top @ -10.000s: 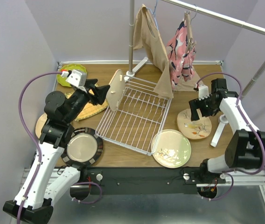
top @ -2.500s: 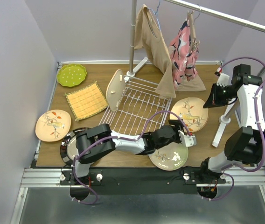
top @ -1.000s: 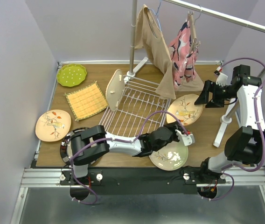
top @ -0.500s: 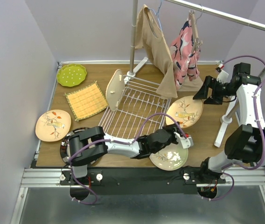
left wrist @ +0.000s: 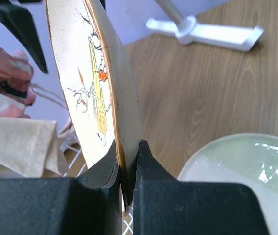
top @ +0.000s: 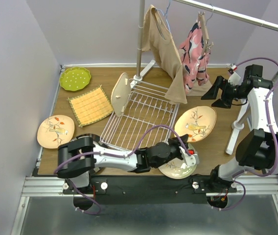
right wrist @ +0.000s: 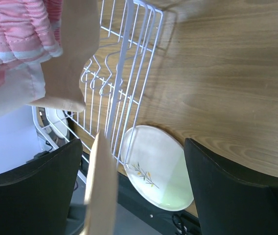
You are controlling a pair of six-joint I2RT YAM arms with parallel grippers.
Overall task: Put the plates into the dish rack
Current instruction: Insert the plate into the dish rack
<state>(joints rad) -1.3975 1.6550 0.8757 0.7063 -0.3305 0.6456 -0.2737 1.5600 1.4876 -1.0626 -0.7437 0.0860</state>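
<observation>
My left gripper (top: pixel 184 146) (left wrist: pixel 127 147) is shut on the lower rim of a tan floral plate (top: pixel 196 123) (left wrist: pixel 87 83), held tilted on edge above the table, right of the dish rack (top: pixel 141 115) (right wrist: pixel 124 73). My right gripper (top: pixel 216 97) (right wrist: pixel 133 143) hangs open beyond that plate's far right edge, apart from it. A pale-green floral plate (top: pixel 178 166) (left wrist: pixel 246 181) (right wrist: pixel 161 166) lies flat below the left gripper. A cream plate (top: pixel 121 93) stands in the rack's left end. A lime green plate (top: pixel 75 78) and another tan floral plate (top: pixel 56 131) lie on the left.
A yellow woven mat (top: pixel 90 104) lies left of the rack. The clothes rail's white foot (top: pixel 234 128) (left wrist: pixel 205 32) stands at the right, with a beige garment (top: pixel 163 54) and a pink one (top: pixel 194 49) hanging over the rack's far end. My left arm (top: pixel 114 156) stretches along the near edge.
My right gripper has drawn back up and to the right, away from the tan plate. The left gripper has closed on the plate.
</observation>
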